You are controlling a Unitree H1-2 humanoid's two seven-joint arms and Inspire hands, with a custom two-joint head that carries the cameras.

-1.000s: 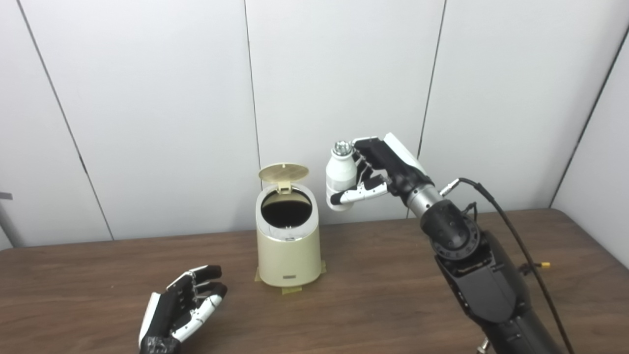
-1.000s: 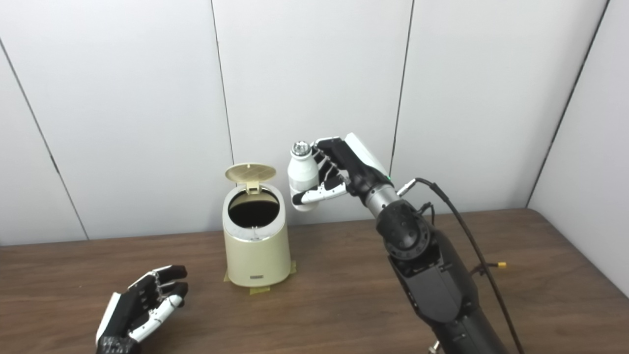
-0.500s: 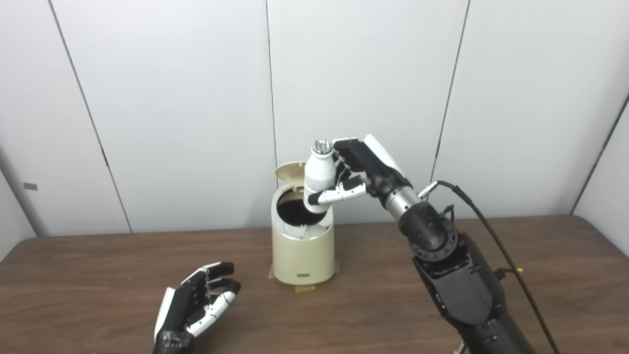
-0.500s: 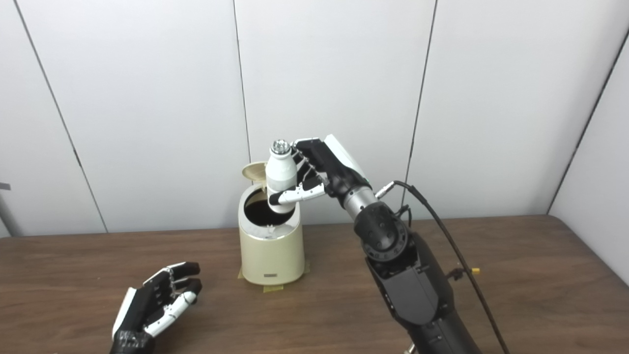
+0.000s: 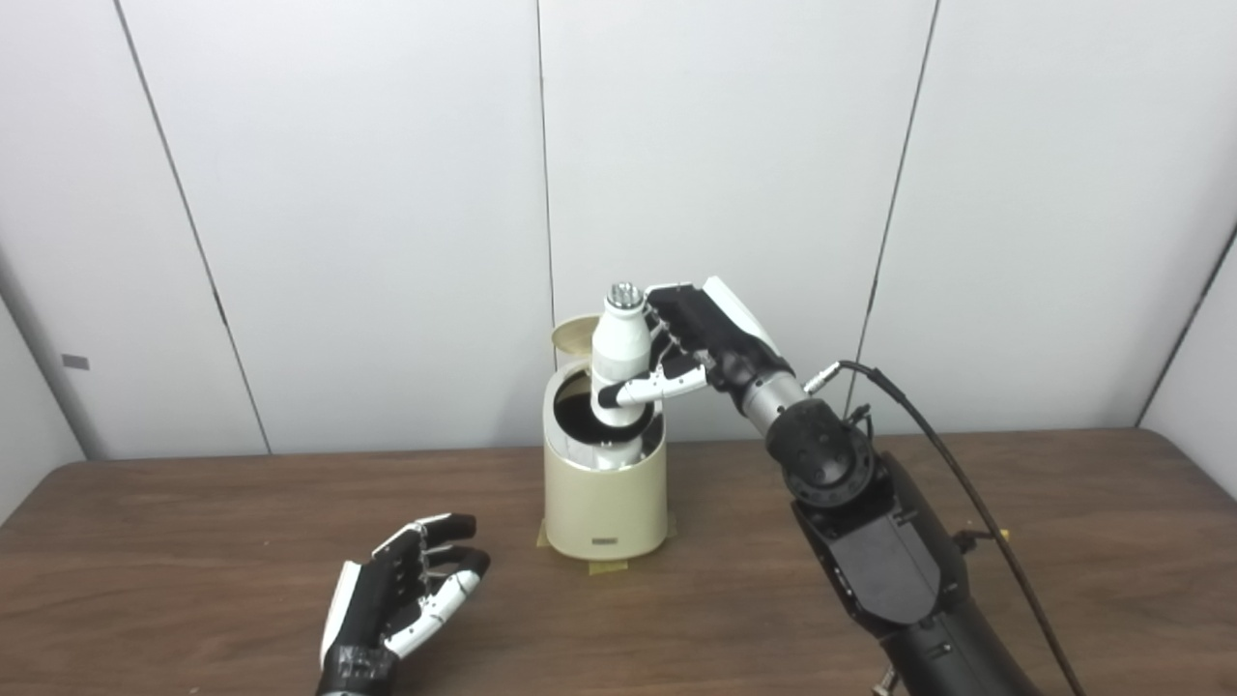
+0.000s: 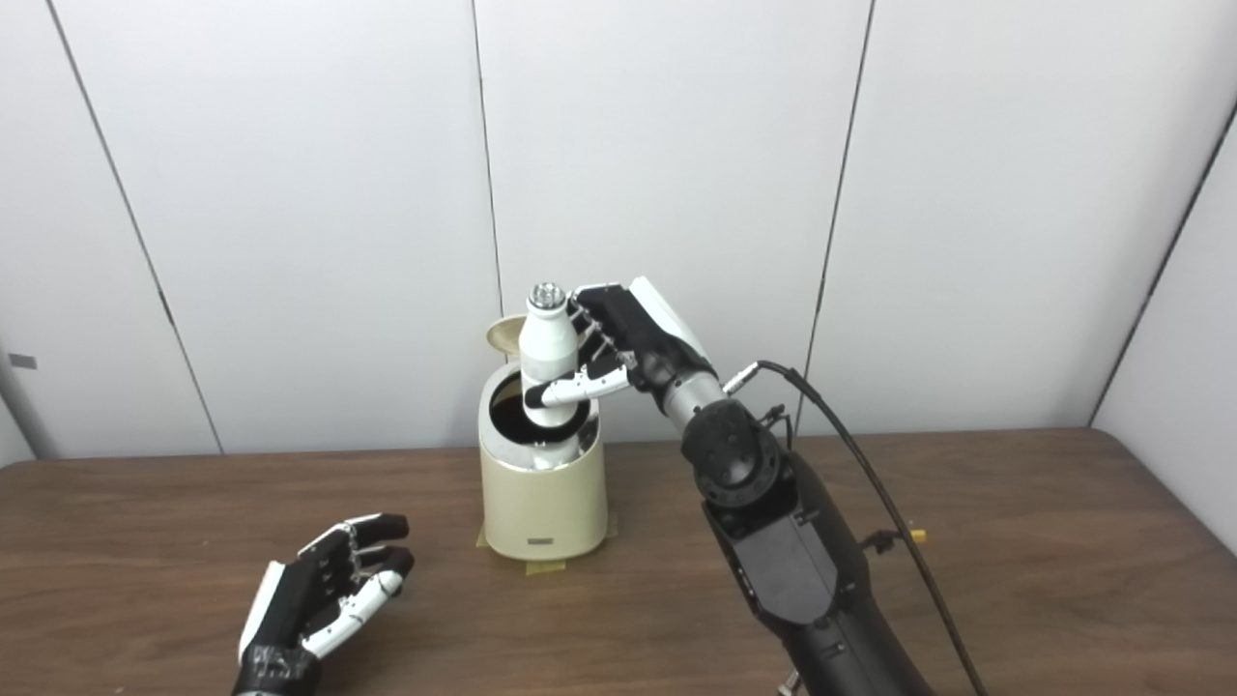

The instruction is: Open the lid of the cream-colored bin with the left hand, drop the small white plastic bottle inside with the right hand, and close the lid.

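Cream-colored bin [image 5: 606, 493]: stood upright on the brown wood-grain table [image 5: 193, 541], toward the table's far edge and about midway between its left and right edges, with yellowish tape tabs [image 5: 607, 566] showing at its base. Its lid [image 5: 572, 335] stood raised at the back, hinged up toward the white panelled wall [image 5: 367, 193], leaving the dark round mouth [image 5: 576, 411] open.

Small white plastic bottle [image 5: 618, 353]: upright, silver cap [image 5: 623, 293] on top, held above the right part of the bin's mouth; its bottom was at rim level or just inside, which of the two cannot be told.

Right hand [image 5: 698, 338]: fingers wrapped around the bottle from the right side, one white finger [image 5: 652, 389] crossing the bottle's lower front. The dark forearm [image 5: 870, 541] rose from the bottom edge across the right half of the table, a black cable [image 5: 928, 435] looping beside it.

Left hand [image 5: 406, 594]: low near the table's front edge, left of the bin and well apart from it, palm facing right, fingers slightly curled, holding nothing.

Open room: bare tabletop lay between the left hand and the bin, along the left edge, and toward the far right corner.
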